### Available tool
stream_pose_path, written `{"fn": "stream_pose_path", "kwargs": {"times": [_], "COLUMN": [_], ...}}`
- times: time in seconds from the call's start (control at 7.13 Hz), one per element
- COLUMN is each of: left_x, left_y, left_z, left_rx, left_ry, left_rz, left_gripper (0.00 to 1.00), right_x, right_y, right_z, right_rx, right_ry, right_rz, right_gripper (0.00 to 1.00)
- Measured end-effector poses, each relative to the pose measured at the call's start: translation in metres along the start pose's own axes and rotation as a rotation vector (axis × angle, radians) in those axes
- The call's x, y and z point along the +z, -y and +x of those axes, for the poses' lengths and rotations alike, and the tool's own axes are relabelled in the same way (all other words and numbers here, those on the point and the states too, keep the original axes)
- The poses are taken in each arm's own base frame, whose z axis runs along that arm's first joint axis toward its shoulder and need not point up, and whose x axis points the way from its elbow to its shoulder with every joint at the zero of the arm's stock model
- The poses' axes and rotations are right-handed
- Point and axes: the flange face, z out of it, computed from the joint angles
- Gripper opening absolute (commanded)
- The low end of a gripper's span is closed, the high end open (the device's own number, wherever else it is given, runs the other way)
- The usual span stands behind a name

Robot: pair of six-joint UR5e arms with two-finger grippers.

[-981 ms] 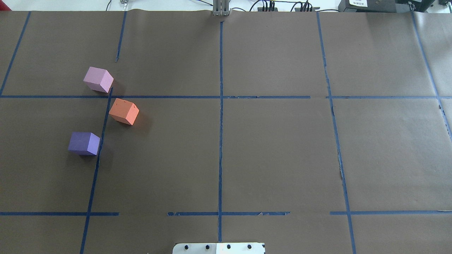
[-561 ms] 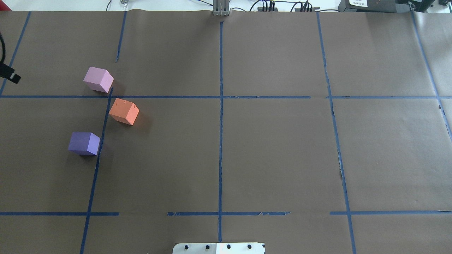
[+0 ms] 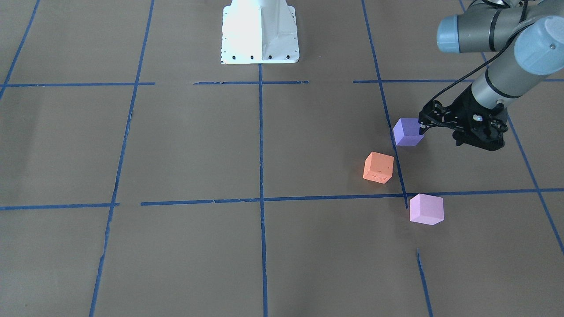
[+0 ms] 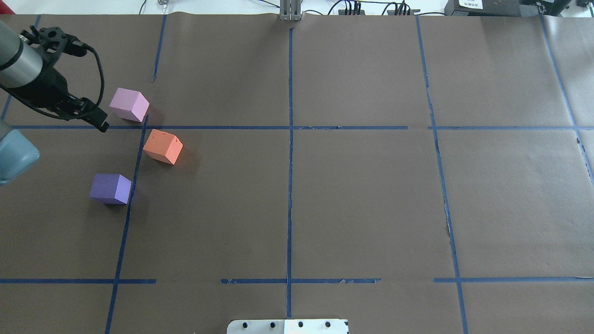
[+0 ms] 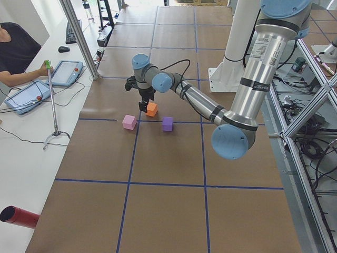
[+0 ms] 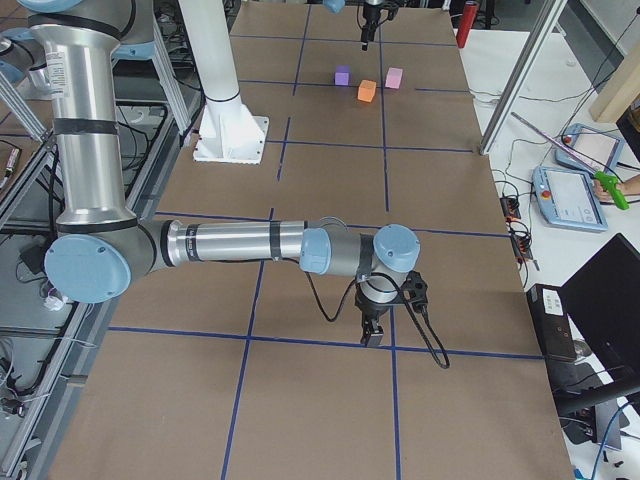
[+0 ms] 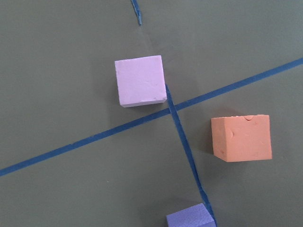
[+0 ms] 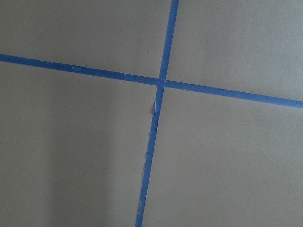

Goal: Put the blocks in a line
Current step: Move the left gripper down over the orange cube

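Note:
Three foam cubes lie on the table's left part in the overhead view: a pink-lilac block (image 4: 130, 104) farthest, an orange block (image 4: 163, 146) in the middle, a blue-purple block (image 4: 110, 188) nearest. My left gripper (image 4: 101, 124) hovers just left of the pink block, its fingers are open and it holds nothing. In the front view the left gripper (image 3: 423, 124) is beside the blue-purple block (image 3: 408, 131). The left wrist view looks down on the pink block (image 7: 141, 80) and orange block (image 7: 242, 138). My right gripper (image 6: 372, 338) hangs over bare table far from the blocks; I cannot tell its state.
Blue tape lines (image 4: 290, 153) cross the brown table cover. The white robot base (image 3: 260, 33) stands at the table's near middle edge. An operator with tablets (image 5: 31, 87) sits beyond the table's far side.
My left arm has come in from the left edge and moved right and a little nearer, up to the pink block. The three blocks have not moved.

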Motion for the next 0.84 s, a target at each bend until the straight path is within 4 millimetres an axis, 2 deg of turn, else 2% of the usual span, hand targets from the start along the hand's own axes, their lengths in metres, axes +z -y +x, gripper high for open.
{"fn": "stream_pose_path", "kwargs": {"times": [0.42,0.56,0.84], "left_x": [0.039,0.057,0.088], "left_y": [0.017,0.020,0.023], "left_z": [0.044,0.053,0.058], "left_rx": [-0.035,-0.037,-0.043], "left_ry": [-0.035,-0.047,-0.060], "left_rz": [-0.021,-0.030,-0.042], "left_gripper": [1.00,1.00,1.00], "right_x": [0.000,0.000,0.000], "right_y": [0.000,0.000,0.000], "right_z": [0.000,0.000,0.000], "right_rx": [-0.001,0.000,0.000], "right_ry": [0.000,0.000,0.000], "right_rz": [0.000,0.000,0.000], "right_gripper": [1.00,1.00,1.00]}}
